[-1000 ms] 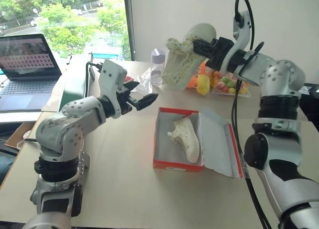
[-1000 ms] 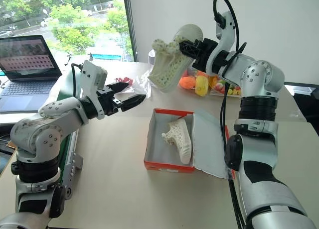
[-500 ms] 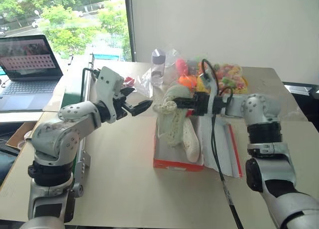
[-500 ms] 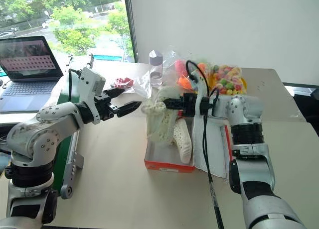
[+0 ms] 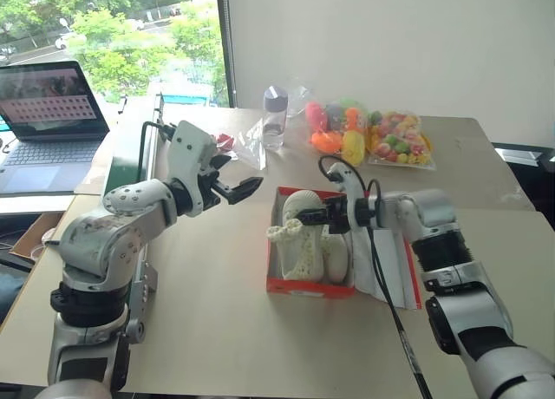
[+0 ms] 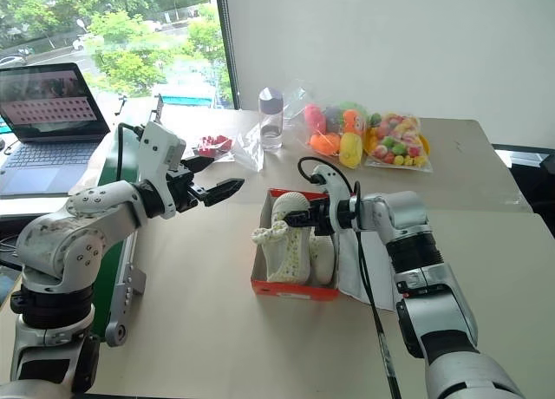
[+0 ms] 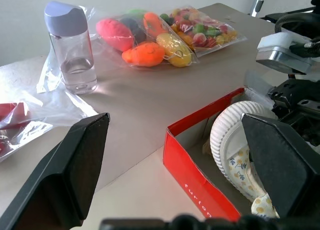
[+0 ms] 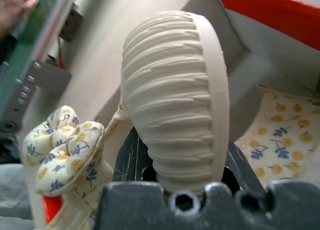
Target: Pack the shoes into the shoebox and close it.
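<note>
On the tan table [image 5: 217, 330] by a window, the right gripper [image 5: 323, 217], clamped on the second shoe [image 5: 299, 234], held it in the open shoebox [image 5: 308, 285] beside the first shoe [image 5: 334, 251]. Next: release. Left gripper [image 5: 238, 189] gaped beside the box.

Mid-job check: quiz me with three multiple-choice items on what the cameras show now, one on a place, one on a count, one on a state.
1. Where is the shoe held by the right gripper?
A. Over the laptop
B. In the shoebox, beside the other shoe
C. Among the toy bags

2. How many bags of colourful toys lie behind the box?
A. Two
B. Four
C. None

3. How does the left gripper stand?
A. Shut on a shoe
B. Shut on the bottle
C. Jaws open, holding nothing

Answers: 1 B, the held shoe sits partly inside the red box next to its mate. 2 A, two clear bags lie side by side. 3 C, its jaws are spread apart above the table.
</note>
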Tool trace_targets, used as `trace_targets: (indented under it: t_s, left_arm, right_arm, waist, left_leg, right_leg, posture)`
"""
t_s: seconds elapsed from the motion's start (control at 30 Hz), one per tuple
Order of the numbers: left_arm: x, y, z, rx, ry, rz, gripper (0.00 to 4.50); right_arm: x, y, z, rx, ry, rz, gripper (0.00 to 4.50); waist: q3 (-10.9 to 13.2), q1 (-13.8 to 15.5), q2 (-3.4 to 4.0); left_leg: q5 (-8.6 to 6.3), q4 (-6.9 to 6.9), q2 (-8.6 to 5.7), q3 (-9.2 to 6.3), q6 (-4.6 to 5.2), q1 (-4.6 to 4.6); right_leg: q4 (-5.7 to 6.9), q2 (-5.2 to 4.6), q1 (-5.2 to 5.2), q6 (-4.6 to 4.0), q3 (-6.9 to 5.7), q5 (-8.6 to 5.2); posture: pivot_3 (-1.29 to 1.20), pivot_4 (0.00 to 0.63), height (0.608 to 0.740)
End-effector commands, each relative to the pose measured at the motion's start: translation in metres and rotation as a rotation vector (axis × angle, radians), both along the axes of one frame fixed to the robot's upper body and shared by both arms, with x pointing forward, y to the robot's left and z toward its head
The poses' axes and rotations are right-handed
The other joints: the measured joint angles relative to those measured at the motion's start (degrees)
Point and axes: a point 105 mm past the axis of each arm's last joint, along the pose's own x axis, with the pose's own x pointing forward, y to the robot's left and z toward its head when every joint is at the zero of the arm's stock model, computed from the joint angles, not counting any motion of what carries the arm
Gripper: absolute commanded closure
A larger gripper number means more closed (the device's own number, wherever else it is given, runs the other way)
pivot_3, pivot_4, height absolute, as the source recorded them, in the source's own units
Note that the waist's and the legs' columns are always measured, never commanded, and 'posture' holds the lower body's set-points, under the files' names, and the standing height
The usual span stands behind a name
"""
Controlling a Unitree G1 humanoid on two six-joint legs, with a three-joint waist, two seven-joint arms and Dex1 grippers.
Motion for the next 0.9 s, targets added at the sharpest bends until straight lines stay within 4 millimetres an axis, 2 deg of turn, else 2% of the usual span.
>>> trace_targets:
  t_s: [0.03,0.13,0.4,0.67,0.9]
  left_arm:
    - [-0.006,-0.004,0.01,0.013,-0.063,-0.01,0.0]
    - [-0.007,-0.006,0.009,0.016,-0.065,-0.012,0.0]
    - [-0.008,-0.004,0.007,0.039,-0.063,-0.006,0.0]
    - [-0.008,-0.01,0.009,0.039,-0.067,-0.025,0.0]
    - [-0.009,-0.013,0.008,0.042,-0.067,-0.038,0.0]
  right_arm:
    - [0.011,-0.014,-0.01,-0.309,-0.214,0.01,4.06]
    - [0.011,-0.011,-0.015,-0.42,-0.291,0.051,4.06]
    - [0.012,-0.001,-0.032,-0.539,-0.357,0.113,4.06]
    - [0.012,0.018,-0.061,-0.554,-0.331,0.104,4.06]
    - [0.009,0.019,-0.079,-0.524,-0.259,0.089,4.06]
  waist:
    - [0.0,0.1,0.0]
    - [0.0,0.3,0.0]
    - [0.0,0.3,-0.02]
    - [-0.4,-0.3,-0.39]
    - [-1.2,-0.4,-0.56]
  left_leg:
    - [0.0,0.01,0.0,0.0,0.0,0.01]
    - [-0.01,0.08,-0.01,-0.02,-0.01,0.03]
    - [-0.32,0.31,0.03,-0.08,-0.39,0.5]
    - [-0.33,0.29,0.11,-0.03,-0.42,0.83]
    - [-0.4,0.18,0.24,0.03,-0.57,1.1]
  right_leg:
    - [0.0,-0.01,0.01,0.01,-0.01,0.0]
    - [0.0,-0.03,0.06,0.01,-0.03,-0.01]
    - [-0.05,-0.04,0.65,-0.28,-0.09,-0.21]
    - [-0.02,-0.02,0.88,-0.3,-0.06,-0.22]
    - [0.0,0.01,0.95,-0.35,-0.06,-0.25]
  posture:
    - [0.0,0.15,0.74]
    - [0.0,0.15,0.74]
    - [0.0,0.15,0.74]
    - [0.0,0.15,0.74]
    - [0.0,0.15,0.74]
